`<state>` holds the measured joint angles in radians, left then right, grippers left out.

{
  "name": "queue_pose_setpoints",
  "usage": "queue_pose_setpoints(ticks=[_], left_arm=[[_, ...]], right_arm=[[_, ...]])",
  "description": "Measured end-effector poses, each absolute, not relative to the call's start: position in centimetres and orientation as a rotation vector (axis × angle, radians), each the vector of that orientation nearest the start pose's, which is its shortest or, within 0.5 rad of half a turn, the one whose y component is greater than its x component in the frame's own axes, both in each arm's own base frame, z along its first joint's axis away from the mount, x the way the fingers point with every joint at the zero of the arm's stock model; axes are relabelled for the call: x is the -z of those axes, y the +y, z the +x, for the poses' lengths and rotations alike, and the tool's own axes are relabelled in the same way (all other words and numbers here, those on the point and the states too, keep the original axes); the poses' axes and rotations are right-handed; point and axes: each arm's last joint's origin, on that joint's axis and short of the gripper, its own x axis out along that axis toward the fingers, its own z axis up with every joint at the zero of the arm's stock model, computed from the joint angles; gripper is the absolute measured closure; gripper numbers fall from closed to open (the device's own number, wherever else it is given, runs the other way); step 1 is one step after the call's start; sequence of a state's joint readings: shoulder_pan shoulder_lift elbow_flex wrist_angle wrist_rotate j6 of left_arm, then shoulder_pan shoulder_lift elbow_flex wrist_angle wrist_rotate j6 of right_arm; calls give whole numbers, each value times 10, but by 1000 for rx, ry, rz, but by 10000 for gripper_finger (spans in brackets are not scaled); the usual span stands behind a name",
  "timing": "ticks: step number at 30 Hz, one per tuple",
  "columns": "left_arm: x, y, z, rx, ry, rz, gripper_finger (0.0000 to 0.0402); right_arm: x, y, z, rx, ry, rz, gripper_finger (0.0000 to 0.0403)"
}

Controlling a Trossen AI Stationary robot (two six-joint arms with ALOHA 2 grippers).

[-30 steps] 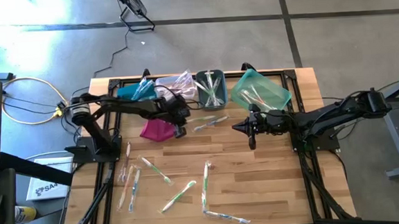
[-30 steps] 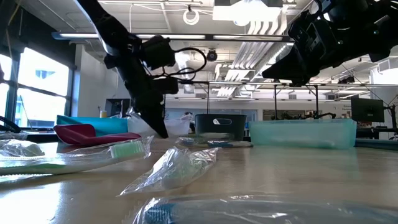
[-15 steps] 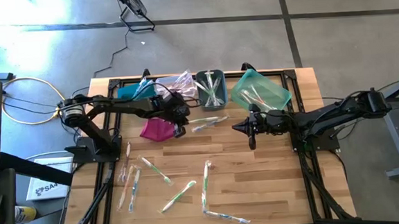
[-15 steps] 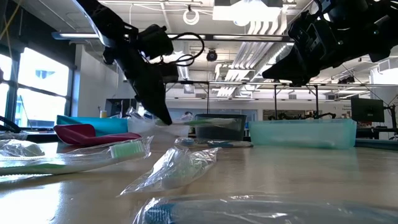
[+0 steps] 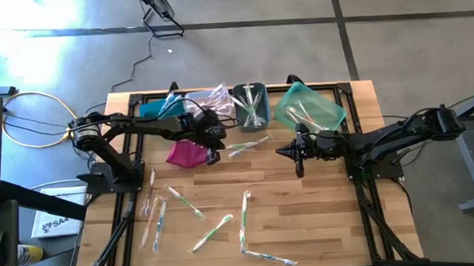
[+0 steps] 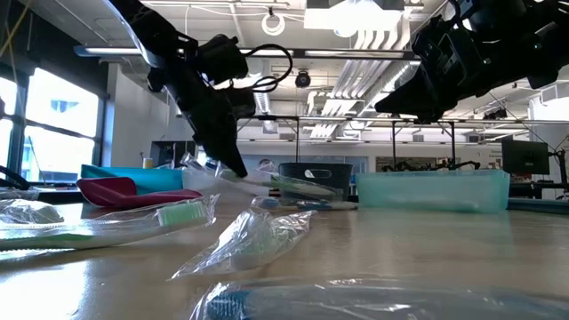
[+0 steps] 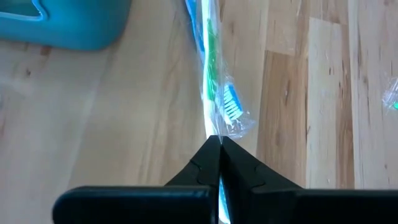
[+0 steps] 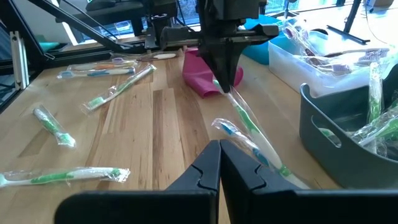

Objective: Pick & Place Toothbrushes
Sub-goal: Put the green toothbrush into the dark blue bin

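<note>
My left gripper (image 5: 219,150) is shut on a wrapped toothbrush with a green handle (image 5: 248,145), just right of the magenta pouch (image 5: 185,153). In the right wrist view this toothbrush (image 8: 249,127) slants down from the left gripper (image 8: 225,84) to the wood. A second wrapped toothbrush with blue on it (image 8: 231,130) lies flat beside it. My right gripper (image 5: 281,152) hangs shut above the table's middle, touching nothing. Several more wrapped toothbrushes (image 5: 212,232) lie flat toward the near edge. My left gripper pinches the toothbrush between its two fingers at the bristle end of the clear wrapper (image 7: 218,132), right beside the brush head (image 7: 231,107). The fingers slant down from the table's left, roughly in line with the brush. That end is lifted; the other end (image 8: 283,169) rests on the table.
Along the far edge stand a blue bin (image 5: 155,110), a clear bin (image 5: 212,100), a grey bin (image 5: 250,106) with toothbrushes in it and a teal bin (image 5: 308,108). Bare wood lies between the two grippers and the loose toothbrushes.
My left gripper has risen a little from the tabletop. The green-handled toothbrush's bristle end has come up with it, while its other end has stayed on the wood, so the brush now lies tilted.
</note>
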<state>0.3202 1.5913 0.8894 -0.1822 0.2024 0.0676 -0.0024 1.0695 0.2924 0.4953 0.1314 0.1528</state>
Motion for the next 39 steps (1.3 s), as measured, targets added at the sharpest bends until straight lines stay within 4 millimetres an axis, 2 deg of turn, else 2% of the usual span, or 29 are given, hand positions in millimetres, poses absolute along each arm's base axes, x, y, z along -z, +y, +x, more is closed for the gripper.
queue_pose_setpoints(ticks=[33,39], left_arm=[[-181,93,298,-93,854,-186,401],[-194,95,306,-94,815,-170,401]], right_arm=[[-179,-4,203,154,271,133,401],[-179,-4,203,154,271,133,401]])
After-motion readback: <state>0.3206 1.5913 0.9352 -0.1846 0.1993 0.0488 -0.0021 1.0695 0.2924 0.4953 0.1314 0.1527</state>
